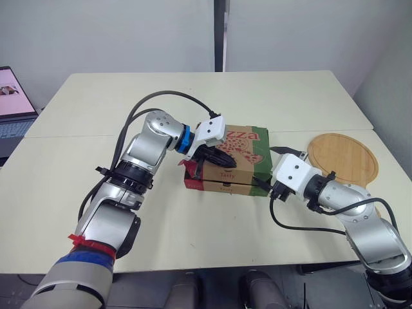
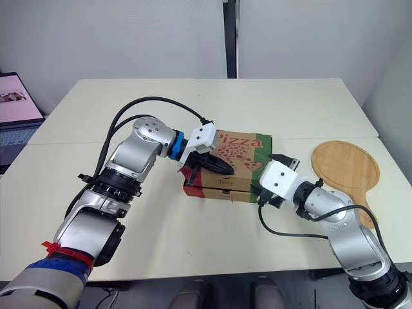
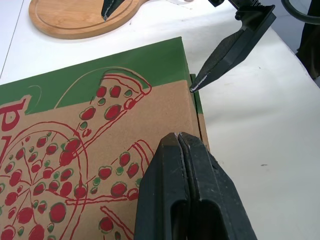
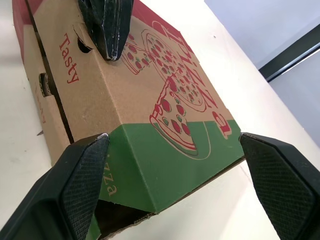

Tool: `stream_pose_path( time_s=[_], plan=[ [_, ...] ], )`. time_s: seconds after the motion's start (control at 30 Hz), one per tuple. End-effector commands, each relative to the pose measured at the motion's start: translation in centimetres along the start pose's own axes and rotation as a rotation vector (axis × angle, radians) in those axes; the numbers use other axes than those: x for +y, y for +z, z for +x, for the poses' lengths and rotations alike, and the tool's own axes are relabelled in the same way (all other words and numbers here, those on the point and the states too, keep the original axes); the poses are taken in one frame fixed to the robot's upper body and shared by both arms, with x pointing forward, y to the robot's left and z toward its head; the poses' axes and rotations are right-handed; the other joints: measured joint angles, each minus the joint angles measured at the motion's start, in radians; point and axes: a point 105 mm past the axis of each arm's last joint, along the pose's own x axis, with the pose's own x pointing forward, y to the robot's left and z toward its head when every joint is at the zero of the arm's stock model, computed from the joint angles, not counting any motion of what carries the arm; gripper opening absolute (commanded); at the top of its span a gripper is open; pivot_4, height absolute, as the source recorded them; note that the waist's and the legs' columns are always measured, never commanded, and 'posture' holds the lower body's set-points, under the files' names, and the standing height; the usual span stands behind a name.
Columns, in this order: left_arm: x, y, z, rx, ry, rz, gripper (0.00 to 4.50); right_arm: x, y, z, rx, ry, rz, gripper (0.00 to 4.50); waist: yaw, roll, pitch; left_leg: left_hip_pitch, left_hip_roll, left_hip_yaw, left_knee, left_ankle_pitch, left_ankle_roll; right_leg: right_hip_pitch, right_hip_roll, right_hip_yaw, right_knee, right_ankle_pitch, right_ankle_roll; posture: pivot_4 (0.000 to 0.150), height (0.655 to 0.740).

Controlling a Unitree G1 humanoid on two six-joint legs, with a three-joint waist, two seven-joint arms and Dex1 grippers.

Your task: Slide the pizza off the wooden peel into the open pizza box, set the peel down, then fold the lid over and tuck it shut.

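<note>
Two fingers (image 3: pixel 165 190) pinched together, your left gripper (image 3: pixel 178 136) is pressing the pizza box (image 1: pixel 248 138) lid (image 3: pixel 75 125) on the surface (image 1: pixel 193 244); your right gripper (image 4: pixel 174 140), fingers wide, is straddling its green corner (image 4: pixel 165 170), and shoving there risks crumpling the side flap (image 4: pixel 120 185).

An open laptop (image 1: pixel 13 106) sits past the left edge of the cream table (image 1: pixel 193 232), screen lit pink.
</note>
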Motion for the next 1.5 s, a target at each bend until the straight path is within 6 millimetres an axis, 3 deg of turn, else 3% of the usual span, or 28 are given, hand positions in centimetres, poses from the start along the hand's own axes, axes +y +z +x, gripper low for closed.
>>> stream_pose_path(
  time_s=[0.03, 0.3, 0.53, 0.77, 1.13, 1.5],
  plan=[
    [0.4, 0.3, -0.2, 0.001, 0.017, 0.016, 0.0, 0.4, 0.6, -0.4, -0.028, 0.013, -0.044, 4.46, 0.0, 0.0, 0.0, 0.0, 0.0, 0.0, 0.0, 0.0, 0.0, 0.0, 0.0, 0.0, 0.0, 0.0, 0.0, 0.15, 0.74],
    [0.5, 0.1, -0.4, 0.009, 0.023, 0.015, 0.0, 0.5, -0.7, 0.3, 0.02, -0.013, -0.099, 4.46, 0.002, 0.0, 0.0, 0.0, 0.0, 0.0, 0.0, 0.0, 0.0, 0.0, 0.0, 0.0, 0.0, 0.0, 0.0, 0.15, 0.74],
    [0.5, 0.1, -0.5, 0.01, 0.026, 0.016, 0.0, -0.6, 1.1, 0.7, -0.048, -0.054, -0.084, 4.46, 0.0, 0.0, 0.0, 0.0, 0.0, 0.0, 0.0, 0.0, 0.0, 0.0, 0.0, 0.0, 0.0, 0.0, 0.0, 0.15, 0.74],
    [0.8, 0.3, -0.7, 0.005, 0.034, 0.018, 0.0, -1.7, 1.0, 1.0, -0.034, -0.115, -0.099, 4.46, 0.002, 0.0, 0.0, 0.0, 0.0, 0.0, 0.0, 0.0, 0.0, 0.0, 0.0, 0.0, 0.0, 0.0, 0.0, 0.15, 0.74],
    [2.4, 0.5, -1.6, 0.014, 0.111, 0.036, 0.0, -1.6, 1.2, 1.7, -0.041, -0.124, -0.139, 4.46, 0.001, 0.0, 0.0, 0.0, -0.001, 0.0, 0.0, 0.0, 0.0, -0.001, 0.0, 0.0, 0.0, 0.0, 0.0, 0.15, 0.74],
    [3.8, -1.3, -1.9, 0.072, 0.185, 0.039, 0.0, -1.1, 0.5, 1.8, -0.017, -0.094, -0.167, 4.46, 0.001, 0.0, 0.0, 0.0, -0.001, 0.0, 0.0, 0.0, 0.0, -0.001, 0.0, 0.0, 0.001, 0.0, 0.0, 0.15, 0.74]
  ],
)
